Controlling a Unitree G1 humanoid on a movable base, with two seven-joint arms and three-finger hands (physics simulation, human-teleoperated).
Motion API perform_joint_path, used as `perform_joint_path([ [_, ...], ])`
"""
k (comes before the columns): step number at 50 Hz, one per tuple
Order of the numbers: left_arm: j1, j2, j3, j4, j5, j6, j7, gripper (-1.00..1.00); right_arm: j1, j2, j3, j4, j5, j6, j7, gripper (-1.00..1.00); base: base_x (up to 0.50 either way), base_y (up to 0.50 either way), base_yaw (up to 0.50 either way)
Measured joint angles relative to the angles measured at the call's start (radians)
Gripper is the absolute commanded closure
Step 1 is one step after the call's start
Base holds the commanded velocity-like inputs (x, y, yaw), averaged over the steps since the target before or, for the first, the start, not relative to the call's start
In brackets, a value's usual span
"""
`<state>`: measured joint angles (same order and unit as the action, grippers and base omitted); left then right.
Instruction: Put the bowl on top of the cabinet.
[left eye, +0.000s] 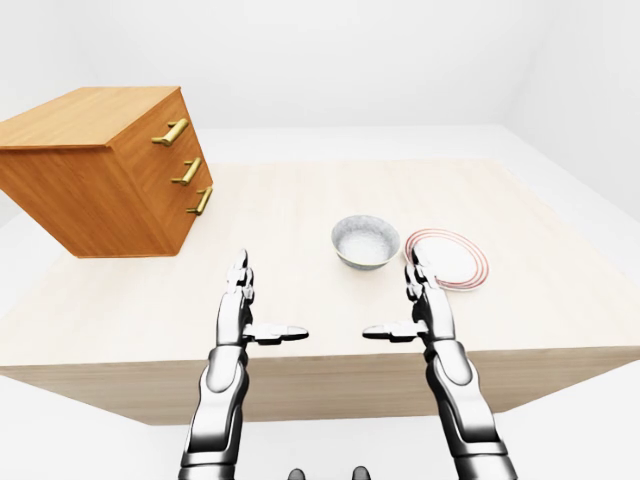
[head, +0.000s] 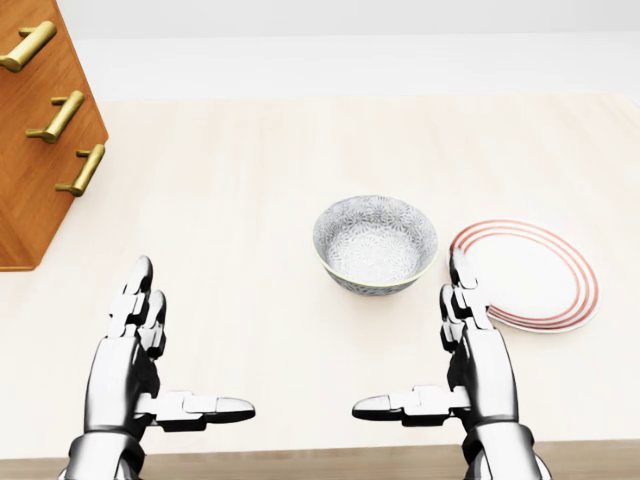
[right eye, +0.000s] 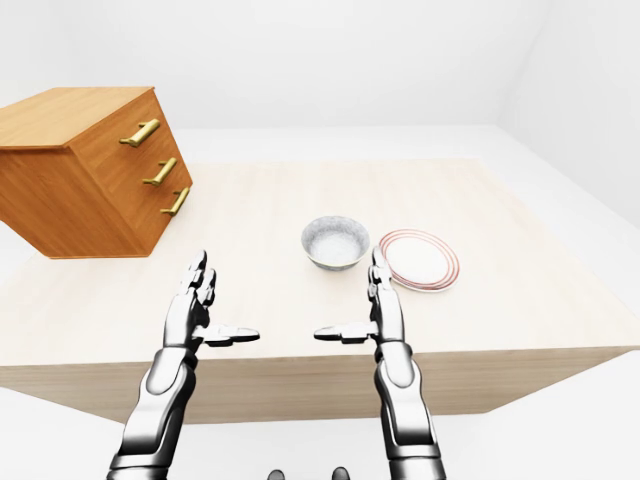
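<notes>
- The orange-brown wooden cabinet with three brass drawer handles (left eye: 95, 170) stood at the left end of the pale wooden table (left eye: 300, 200). Its flat top looked to me like a ready landing spot.
- The robot's left hand (head: 125, 365) hovered above the table edge at the bottom of the head view. Its fingers were spread upward and its thumb pointed inward, and it held nothing. I took this for a waiting pose rather than a grasp.
- The grey-white patterned ceramic bowl (head: 375, 243) sat upright on the table, untouched, a little above the two hands in that view and well apart from the cabinet.
- The right hand (head: 480, 365) mirrored the left, splayed and empty. Its fingertips were near the bowl's right side, so it seemed the likelier hand to reach.
- The white plate with red rings (head: 535, 275) lay just beside the bowl and crowded that flank. To the left, a broad stretch of tabletop with nothing on it ran to the cabinet, which left room to carry the bowl across.
</notes>
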<state>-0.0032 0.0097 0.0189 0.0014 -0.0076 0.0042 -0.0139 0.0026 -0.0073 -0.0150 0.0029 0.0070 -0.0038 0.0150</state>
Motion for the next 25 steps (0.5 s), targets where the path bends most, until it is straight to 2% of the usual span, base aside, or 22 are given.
perform_joint_path([
  [11,-0.005,0.017,0.036,-0.035,-0.016,0.032,-0.013,-1.00,0.004,-0.014,-0.026,0.004,0.006,-0.007,0.017,-1.00,0.00,0.00,0.00],
  [14,-0.007,0.024,0.054,-0.070,-0.026,0.056,-0.014,-1.00,0.007,-0.021,-0.043,-0.031,0.014,0.016,0.020,-1.00,0.00,0.00,0.00],
  [16,0.001,0.027,0.062,-0.124,-0.029,0.079,-0.010,-1.00,0.013,-0.027,-0.050,-0.093,0.019,0.049,0.024,-1.00,0.00,0.00,0.00],
  [25,-0.002,0.031,0.061,-0.130,-0.003,0.072,-0.008,-1.00,0.015,-0.034,-0.070,-0.161,0.025,0.091,0.029,-1.00,0.00,0.00,0.00],
])
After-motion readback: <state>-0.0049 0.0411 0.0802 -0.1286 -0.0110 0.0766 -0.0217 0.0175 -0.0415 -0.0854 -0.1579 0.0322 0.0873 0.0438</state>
